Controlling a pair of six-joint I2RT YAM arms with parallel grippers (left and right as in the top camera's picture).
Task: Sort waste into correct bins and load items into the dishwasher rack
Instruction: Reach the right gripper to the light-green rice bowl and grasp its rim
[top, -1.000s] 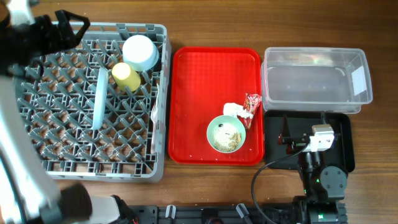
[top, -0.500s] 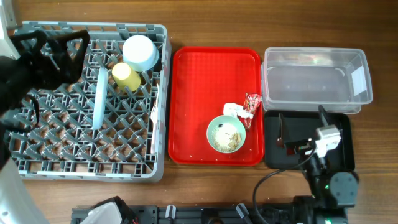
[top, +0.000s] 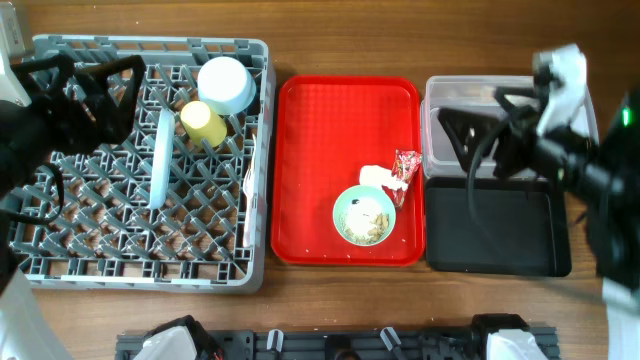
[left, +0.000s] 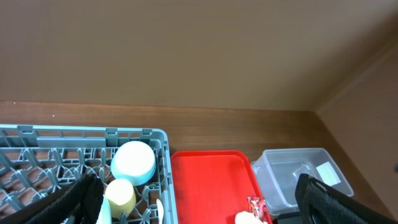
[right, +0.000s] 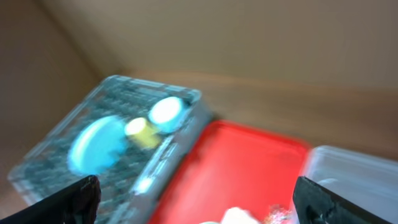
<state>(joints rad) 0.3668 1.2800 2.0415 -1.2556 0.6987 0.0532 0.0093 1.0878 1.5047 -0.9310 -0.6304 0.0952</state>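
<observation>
Plainly the unfinished work sits on the red plastic serving tray (top: 300, 150) in the middle of the overhead frame. On its lower right part stands the round mint green bowl (top: 364, 215), upright and holding pale rice-like food scraps (top: 372, 230). The crumpled white tissue (top: 375, 177) lies against its upper rim, and the small red printed snack wrapper (top: 405, 168) is just beside the tissue. To the left, the large grey lattice dishwasher rack (top: 60, 270) holds the pale blue plate (top: 160, 160) on edge, the yellow cup (top: 202, 122), the upturned pale blue small bowl (top: 225, 85) and a white plastic cutlery piece (top: 248, 190) by its right wall. To the right, the clear rectangular plastic tub (top: 585, 150) sits above the shallow black rectangular tray (top: 500, 235) on the wooden surface (top: 330, 40). The right gripper (right: 196, 190) hangs over the tub's left half with its fingers wide apart and empty, and its wrist view is smeared. The left gripper (left: 199, 186) is likewise spread and empty over the rack's upper left corner. I judge the main risks to be pinching tissue and wrapper together because they touch, nudging the bowl and scattering scraps across the tray, or racking the bowl before it is emptied, which would drop food through the pegs.
</observation>
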